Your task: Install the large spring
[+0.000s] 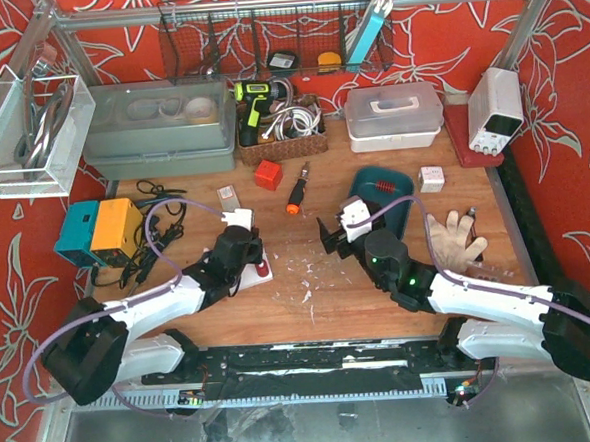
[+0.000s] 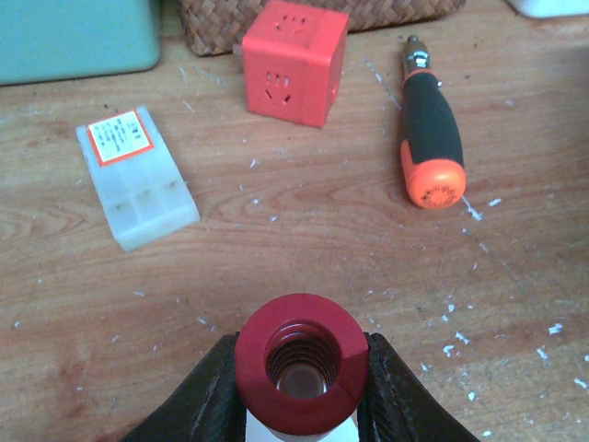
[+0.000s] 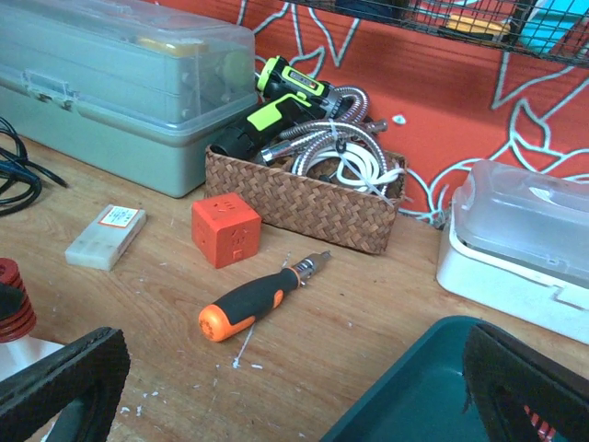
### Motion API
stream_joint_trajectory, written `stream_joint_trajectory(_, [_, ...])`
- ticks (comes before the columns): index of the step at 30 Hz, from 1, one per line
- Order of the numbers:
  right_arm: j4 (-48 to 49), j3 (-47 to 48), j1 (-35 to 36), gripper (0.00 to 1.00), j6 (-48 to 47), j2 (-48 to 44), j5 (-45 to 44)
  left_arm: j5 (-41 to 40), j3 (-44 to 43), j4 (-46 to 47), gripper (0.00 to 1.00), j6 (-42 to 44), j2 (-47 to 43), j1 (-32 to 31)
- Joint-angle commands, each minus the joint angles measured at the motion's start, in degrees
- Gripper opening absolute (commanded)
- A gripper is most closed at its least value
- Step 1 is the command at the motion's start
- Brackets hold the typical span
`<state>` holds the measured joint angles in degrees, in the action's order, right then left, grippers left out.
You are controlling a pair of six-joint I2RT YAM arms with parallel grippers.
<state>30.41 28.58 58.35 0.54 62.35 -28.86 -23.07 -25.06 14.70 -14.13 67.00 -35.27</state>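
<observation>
The large spring (image 2: pixel 299 311) is a red coil seen end-on, hollow in the middle, standing over a white part (image 2: pixel 267 428) on the wooden table. My left gripper (image 2: pixel 302 350) is shut on it, one black finger on each side. From above, the spring (image 1: pixel 265 269) shows at the tip of the left gripper (image 1: pixel 252 262), left of the table's middle. It also peeks in as a red coil (image 3: pixel 9 299) at the left edge of the right wrist view. My right gripper (image 3: pixel 294 387) stands wide open with nothing between its fingers, hovering near the teal tray (image 3: pixel 433 387).
An orange-and-black screwdriver (image 1: pixel 295 194) and a red cube (image 1: pixel 267 174) lie just beyond the spring, with a small clear box (image 1: pixel 227 196) to their left. A wicker basket (image 1: pixel 282 142), grey toolbox (image 1: pixel 159 129) and white case (image 1: pixel 393 110) line the back. A glove (image 1: pixel 454 239) lies right.
</observation>
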Motion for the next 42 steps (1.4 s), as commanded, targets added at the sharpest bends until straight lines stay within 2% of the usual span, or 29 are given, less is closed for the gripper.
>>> stream_joint_trajectory(1, [-0.1,-1.0,-0.6,0.99,0.3,-0.5,-2.1,-2.0,-1.2,2.2,0.16,0.5,1.6,-0.3])
stream_joint_trajectory(4, [-0.2,-1.0,-0.9,0.99,0.6,-0.4,-2.2,-1.9,-1.6,1.9,0.21,0.3,1.9,-0.2])
stream_joint_trajectory(8, [-1.7,-0.1,-1.6,0.99,2.3,0.3,-3.2,-1.3,-2.2,1.1,0.37,-1.0,1.3,-0.2])
stream_joint_trajectory(13, [-14.4,5.3,-4.4,0.99,7.2,1.6,-2.2,0.8,-3.6,-0.4,0.56,-1.9,-1.0,-0.2])
stream_joint_trajectory(17, [-23.7,10.4,-7.6,0.99,10.5,3.7,-0.5,3.7,-4.2,-1.3,0.65,-2.0,-3.4,-0.2])
stream_joint_trajectory(19, [-30.8,14.0,-11.0,0.99,11.6,5.9,3.6,4.7,-4.2,-1.5,0.69,-2.7,-4.8,-0.3])
stream_joint_trajectory(22, [-39.2,19.4,-15.3,0.98,11.6,10.5,4.1,8.1,-3.0,0.7,0.86,-3.2,-7.6,-0.5])
stream_joint_trajectory(23, [-41.3,20.9,-16.6,0.97,10.3,11.9,5.3,9.5,-2.3,1.8,0.96,-3.4,-8.7,-0.6])
stream_joint_trajectory(24, [-42.3,22.0,-17.7,0.96,9.0,13.4,6.7,11.4,-1.4,3.0,1.0,-3.8,-9.6,-0.7])
stream_joint_trajectory(27, [-46.4,27.2,-21.2,0.91,6.2,19.1,5.7,14.5,1.3,6.0,1.0,-4.6,-13.3,-1.5])
stream_joint_trajectory(30, [-51.9,32.8,-25.1,0.81,3.4,24.7,5.6,16.3,3.0,8.1,1.0,-4.2,-13.7,-2.4])
stream_joint_trajectory(35, [-56.3,38.8,-30.6,0.55,-2.2,33.2,12.8,17.8,5.5,12.3,1.0,-3.9,-12.5,-2.8])
stream_joint_trajectory(38, [-58.2,41.8,-31.9,0.36,-8.4,37.9,10.1,18.3,4.8,11.2,1.0,-5.6,-12.7,-2.8])
stream_joint_trajectory(39, [-57.9,42.2,-32.1,0.33,-11.3,39.1,8.5,18.2,5.5,11.8,1.0,-6.6,-12.9,-2.8])
stream_joint_trajectory(42, [-55.9,42.3,-32.8,0.32,-18.8,41.4,7.8,19.1,5.9,12.7,1.0,-7.0,-12.6,-2.9])
